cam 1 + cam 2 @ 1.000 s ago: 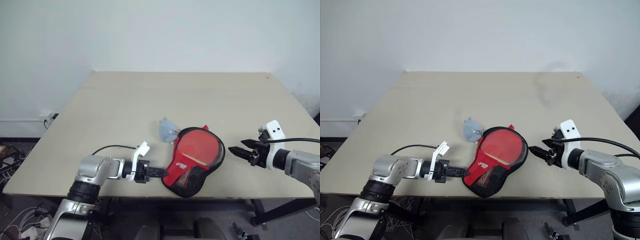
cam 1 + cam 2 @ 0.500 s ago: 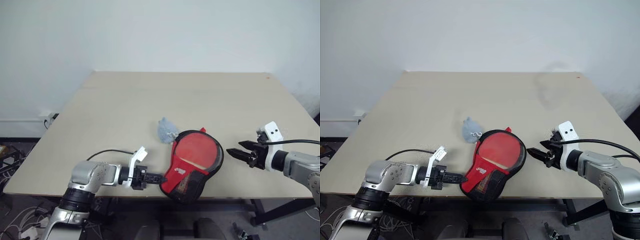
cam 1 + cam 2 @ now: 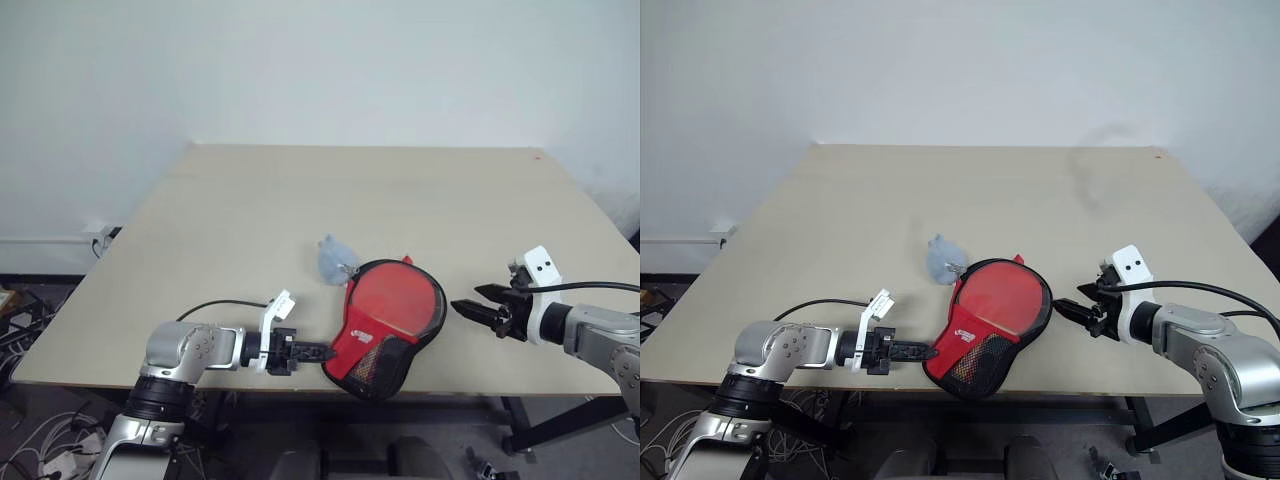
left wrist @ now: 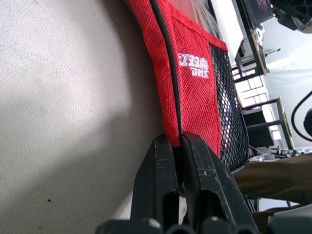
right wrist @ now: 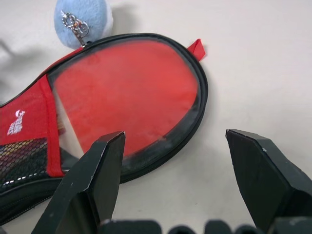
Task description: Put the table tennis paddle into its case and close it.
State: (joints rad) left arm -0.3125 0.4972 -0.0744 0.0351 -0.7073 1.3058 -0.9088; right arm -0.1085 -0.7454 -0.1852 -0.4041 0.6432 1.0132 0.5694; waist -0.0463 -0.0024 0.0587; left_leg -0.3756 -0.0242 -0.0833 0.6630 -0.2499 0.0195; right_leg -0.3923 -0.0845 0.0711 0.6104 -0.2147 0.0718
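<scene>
The case (image 3: 378, 362) lies near the table's front edge, window side up, with a red fabric band (image 4: 187, 78) and black mesh (image 5: 19, 156) at its narrow end. Through the clear window I see the table tennis paddle's red face (image 3: 395, 300) inside it. A grey-blue puff (image 3: 333, 258) on a chain lies at the case's far left. My left gripper (image 3: 325, 351) is shut on the case's rim (image 4: 170, 112) at the narrow end. My right gripper (image 3: 462, 309) hovers open just right of the case's round end, touching nothing. Whether the zip is closed I cannot tell.
The beige table (image 3: 300, 200) stretches bare behind the case to a white wall. Its front edge (image 3: 250, 388) runs close under the case and my left gripper. A small red mark (image 3: 537, 155) sits at the far right corner.
My left forearm has sunk slightly toward the table's front edge, still gripping the case, which has hardly shifted. The right gripper stays open in the same place.
</scene>
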